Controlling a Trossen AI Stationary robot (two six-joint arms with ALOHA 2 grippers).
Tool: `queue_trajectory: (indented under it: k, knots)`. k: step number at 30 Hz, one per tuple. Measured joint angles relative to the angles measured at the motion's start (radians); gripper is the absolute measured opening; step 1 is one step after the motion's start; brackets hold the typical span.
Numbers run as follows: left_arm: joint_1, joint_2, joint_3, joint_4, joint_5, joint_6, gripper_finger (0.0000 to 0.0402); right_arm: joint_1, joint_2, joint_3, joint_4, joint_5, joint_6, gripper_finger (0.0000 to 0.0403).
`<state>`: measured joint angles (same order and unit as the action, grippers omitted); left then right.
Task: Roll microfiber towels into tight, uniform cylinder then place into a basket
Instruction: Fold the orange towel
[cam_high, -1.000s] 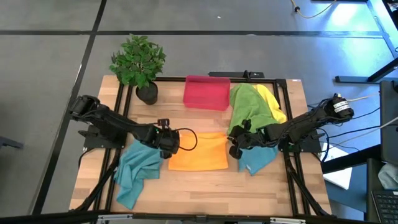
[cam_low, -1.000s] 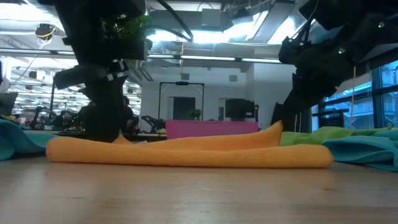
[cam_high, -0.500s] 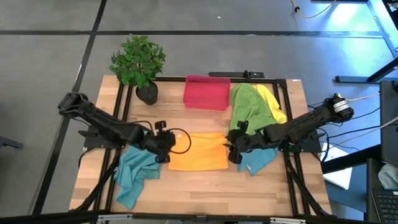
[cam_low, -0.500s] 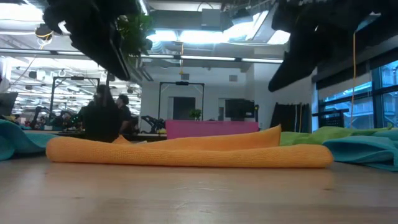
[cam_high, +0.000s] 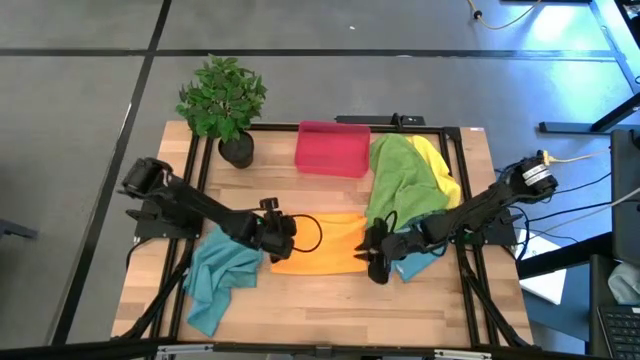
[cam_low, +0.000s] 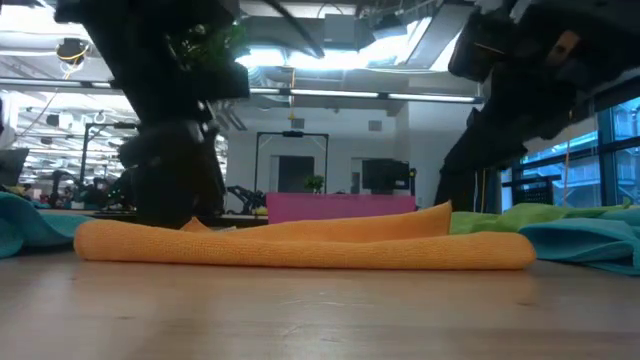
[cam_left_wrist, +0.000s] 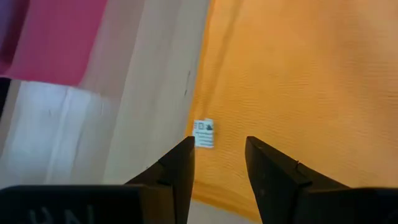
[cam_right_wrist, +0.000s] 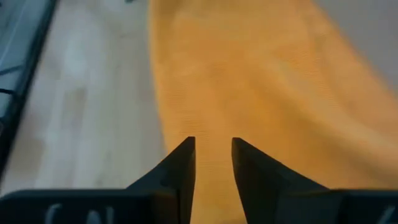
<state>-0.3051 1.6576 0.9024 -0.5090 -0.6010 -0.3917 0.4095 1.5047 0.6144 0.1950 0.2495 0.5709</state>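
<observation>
The orange towel (cam_high: 322, 248) lies flat on the table's middle, several layers thick in the low view (cam_low: 300, 246). My left gripper (cam_high: 290, 242) is open and slants down over the towel's left edge, beside a small white label (cam_left_wrist: 203, 134). My right gripper (cam_high: 372, 264) is open by a narrow gap and slants down over the towel's right edge, near its front corner (cam_right_wrist: 186, 124). The red-pink basket (cam_high: 333, 148) stands behind the towel. Green (cam_high: 395, 180), yellow (cam_high: 437, 165) and teal (cam_high: 220, 275) towels lie at the sides. My left gripper (cam_left_wrist: 219, 143) has its fingertips over the orange towel's left edge (cam_left_wrist: 208, 162); I cannot tell whether they touch the cloth. My right gripper (cam_right_wrist: 212, 143) has its fingertips over the cloth just inside the right edge (cam_right_wrist: 211, 168); whether they touch it cannot be told either.
A potted plant (cam_high: 222, 100) stands at the far left corner. A second teal towel (cam_high: 418, 262) lies under my right arm. Black frame rails (cam_high: 200, 160) run along the table's sides. Bare wood (cam_high: 330, 310) lies in front of the orange towel.
My left gripper drew back toward the table's left edge and rose, then came back down to the orange towel's left edge. My right gripper went toward the table's near edge along the towel's right side and tipped lower. The towel has not moved.
</observation>
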Motion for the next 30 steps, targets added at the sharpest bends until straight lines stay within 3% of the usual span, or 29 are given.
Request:
queue_trajectory:
  k: [8,13,18,30]
  knots:
    - [0.071,0.082,0.000,0.009,0.020,-0.017,0.0132,0.015,0.174,0.014,0.058,-0.033,0.036,0.0079]
    - [0.094,0.090,0.000,-0.171,0.025,-0.088,0.0132,0.014,0.241,0.020,0.057,-0.078,0.128,0.0066]
    - [0.077,0.072,0.000,-0.284,0.029,-0.166,0.0132,0.014,0.240,0.019,0.026,-0.080,0.148,0.0052]
    - [-0.022,-0.055,0.056,-0.285,-0.019,-0.202,0.0132,-0.027,0.110,0.009,-0.052,-0.094,0.080,0.0045]
